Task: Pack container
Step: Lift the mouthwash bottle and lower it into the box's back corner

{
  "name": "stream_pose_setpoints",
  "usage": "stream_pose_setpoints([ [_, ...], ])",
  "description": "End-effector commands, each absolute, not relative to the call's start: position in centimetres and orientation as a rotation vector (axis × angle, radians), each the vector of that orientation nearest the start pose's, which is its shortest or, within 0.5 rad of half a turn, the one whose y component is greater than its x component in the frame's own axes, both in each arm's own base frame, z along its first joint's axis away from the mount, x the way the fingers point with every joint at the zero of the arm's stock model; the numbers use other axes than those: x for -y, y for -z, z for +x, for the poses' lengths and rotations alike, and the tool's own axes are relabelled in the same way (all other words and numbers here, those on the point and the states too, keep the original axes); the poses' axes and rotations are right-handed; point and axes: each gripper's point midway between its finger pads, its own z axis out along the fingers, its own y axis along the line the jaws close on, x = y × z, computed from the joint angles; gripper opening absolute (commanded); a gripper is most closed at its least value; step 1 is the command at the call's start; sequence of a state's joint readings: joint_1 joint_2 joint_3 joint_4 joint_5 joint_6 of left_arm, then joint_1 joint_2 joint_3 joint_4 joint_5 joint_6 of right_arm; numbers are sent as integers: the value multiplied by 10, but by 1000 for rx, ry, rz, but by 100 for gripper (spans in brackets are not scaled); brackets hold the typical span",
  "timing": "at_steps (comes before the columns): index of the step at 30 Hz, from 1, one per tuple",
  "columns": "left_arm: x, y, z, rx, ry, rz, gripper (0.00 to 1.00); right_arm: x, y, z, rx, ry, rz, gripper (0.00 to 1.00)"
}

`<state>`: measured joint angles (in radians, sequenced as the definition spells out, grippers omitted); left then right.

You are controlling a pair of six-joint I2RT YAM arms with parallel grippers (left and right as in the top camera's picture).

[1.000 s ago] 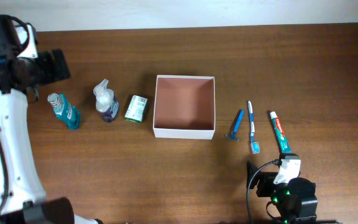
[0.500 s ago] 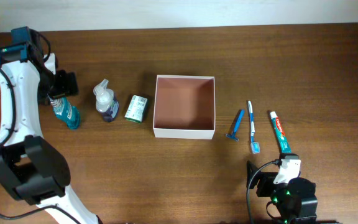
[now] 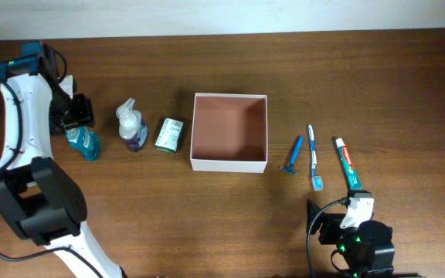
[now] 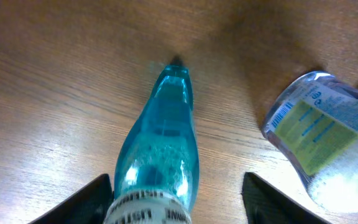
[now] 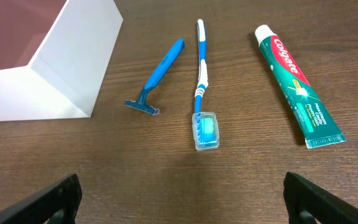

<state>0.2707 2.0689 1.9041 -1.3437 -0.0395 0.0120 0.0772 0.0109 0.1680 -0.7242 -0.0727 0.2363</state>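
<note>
Only the left wrist view shows the left tool point(image 4: 179, 196) spread around the blue bottle point(image 4: 162, 134). The right tool point(image 5: 182, 193) is spread above the table point(image 5: 135, 168).

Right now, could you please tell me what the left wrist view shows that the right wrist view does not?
Only the left wrist view shows the blue mouthwash bottle, between the fingers of the open left claw, and a clear labelled bottle. Only the right wrist view shows the razor, toothbrush, toothpaste tube and a corner of the container, ahead of the open right claw. Both show the brown wooden table.
</note>
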Motion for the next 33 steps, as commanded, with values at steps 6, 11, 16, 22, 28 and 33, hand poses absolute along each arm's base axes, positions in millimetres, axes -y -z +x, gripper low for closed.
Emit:
stream_pose_setpoints([
  [6,-122,-104,390,-3128,-75,-420,17,-27,-82,195,-2140,-266,141,99],
  [11,-118,-184,400,-3018,-27,-410,6,-27,-82,195,-2139,-265,141,99],
  [16,-60,-328,422,-2600,183,-199,7,-27,-82,195,-2139,-266,141,99],
  [22,40,-386,403,-2447,260,123,7,-27,-82,195,-2140,-266,141,99],
  [28,163,-318,412,-2591,397,407,8,-27,-82,195,-2140,-265,141,99],
  [33,237,-239,438,-2661,459,464,8,-27,-82,195,-2139,-265,141,99],
])
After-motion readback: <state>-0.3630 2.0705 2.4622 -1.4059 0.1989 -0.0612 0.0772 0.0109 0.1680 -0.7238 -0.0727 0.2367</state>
